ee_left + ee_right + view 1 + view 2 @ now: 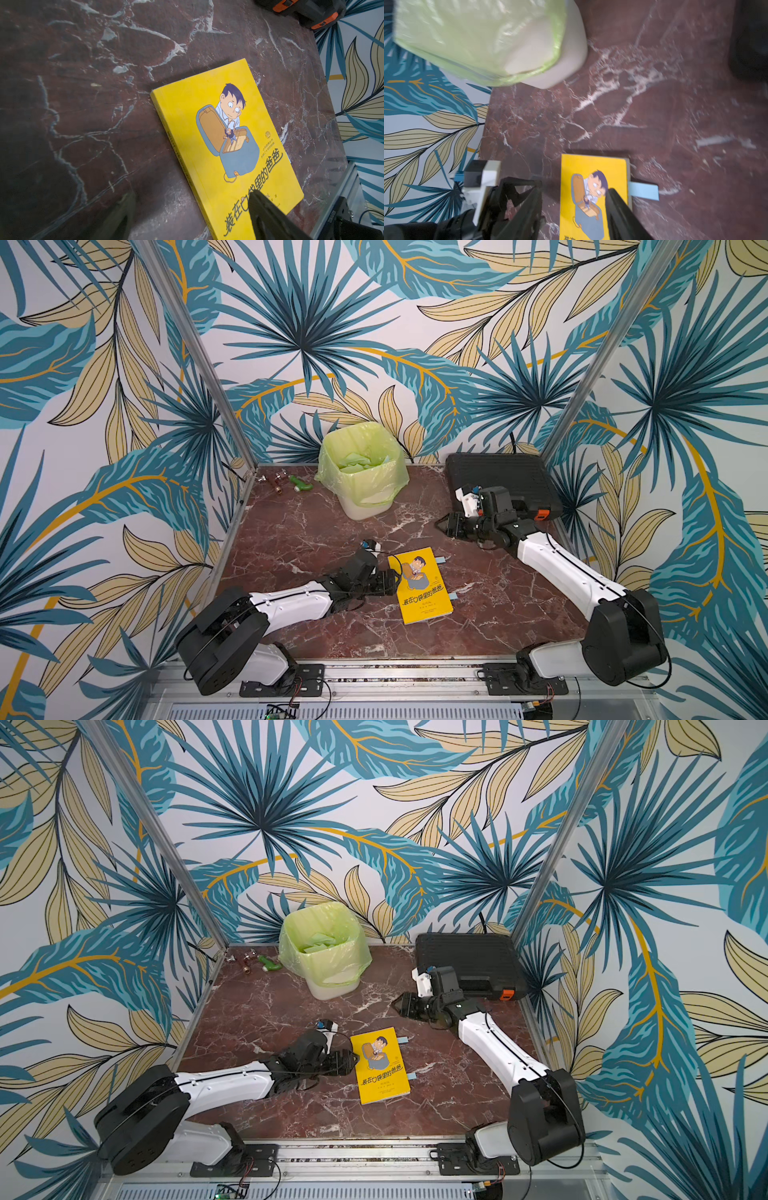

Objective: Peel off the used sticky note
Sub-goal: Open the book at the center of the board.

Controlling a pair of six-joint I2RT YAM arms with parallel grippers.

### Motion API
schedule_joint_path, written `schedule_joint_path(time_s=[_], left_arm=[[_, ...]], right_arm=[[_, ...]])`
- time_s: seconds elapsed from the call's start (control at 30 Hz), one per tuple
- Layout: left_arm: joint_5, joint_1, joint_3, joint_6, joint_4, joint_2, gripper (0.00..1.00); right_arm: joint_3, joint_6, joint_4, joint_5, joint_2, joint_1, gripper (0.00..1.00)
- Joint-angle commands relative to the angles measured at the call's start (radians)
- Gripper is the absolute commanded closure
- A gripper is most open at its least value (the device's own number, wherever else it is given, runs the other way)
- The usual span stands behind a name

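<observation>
Left gripper [192,193], spread wide, empty, reaches low over the yellow book [218,128]; right gripper [574,187], parted, empty, hangs raised. Its wrist view, unlike the left's, shows a blue sticky note [643,191].

The book [419,587] has a bright yellow cover with a dark-haired cartoon boy and grey-blue bag; a pale blue sticky note [643,191] juts from it. Under the book the table [291,539] is dark red marble, veined white. Beyond the book are a white bin [365,508] lined pale green, a black case [498,472] with orange latches, and teal-and-tan leaf-patterned walls [374,302].
</observation>
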Motion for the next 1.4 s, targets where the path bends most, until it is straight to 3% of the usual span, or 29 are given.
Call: schedule_joint_path(time_s=[0.0,0.33,0.7,1.37], left_arm=[[0.087,0.013,0.044,-0.015,0.037,0.041,0.1],[0.143,0.016,0.16,-0.022,-0.002,0.193,0.09],[0.114,0.016,0.212,-0.018,-0.074,0.23,0.06],[0.102,0.019,0.229,-0.008,-0.103,0.237,0.05]], right_arm=[[-0.082,0.04,0.075,-0.093,0.003,-0.013,0.45],[-0.16,0.051,0.237,-0.085,0.177,-0.026,0.44],[-0.188,0.104,0.361,-0.173,0.305,-0.025,0.46],[-0.242,0.127,0.405,-0.238,0.324,-0.011,0.51]])
